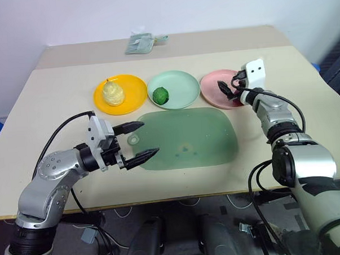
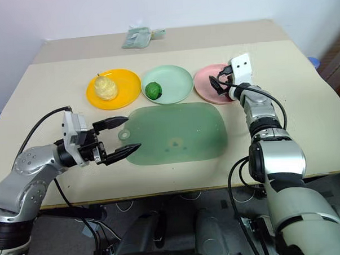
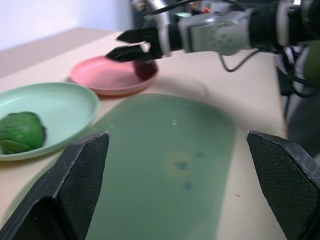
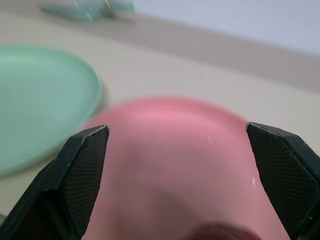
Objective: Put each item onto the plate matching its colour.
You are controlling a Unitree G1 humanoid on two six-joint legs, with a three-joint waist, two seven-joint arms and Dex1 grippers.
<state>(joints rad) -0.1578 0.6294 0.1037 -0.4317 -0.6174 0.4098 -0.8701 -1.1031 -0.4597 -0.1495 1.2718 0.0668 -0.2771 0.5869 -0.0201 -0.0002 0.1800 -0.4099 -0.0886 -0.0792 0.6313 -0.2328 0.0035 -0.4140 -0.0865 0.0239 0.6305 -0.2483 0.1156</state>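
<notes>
Dark red toy fruit (image 3: 145, 69) lies on the round pink plastic plate (image 1: 216, 89) towards the table's far right, between the spread fingers of the right gripper (image 3: 131, 45). The left gripper (image 1: 138, 141), also spread and empty, hovers at the translucent green board's (image 1: 187, 138) near left edge. The bumpy green ball (image 1: 160, 96) sits on the mint plate (image 1: 182, 87), the pale yellow ridged pear (image 1: 114, 94) on the orange-yellow plate (image 1: 135, 89).

no text, label, brand, number or sign can be read anywhere. the packet (image 1: 139, 43) at the far edge of the tabletop (image 1: 55, 87) carries some print, but it is too small to make out. the plates and the green board (image 1: 187, 139) are plain.
</notes>
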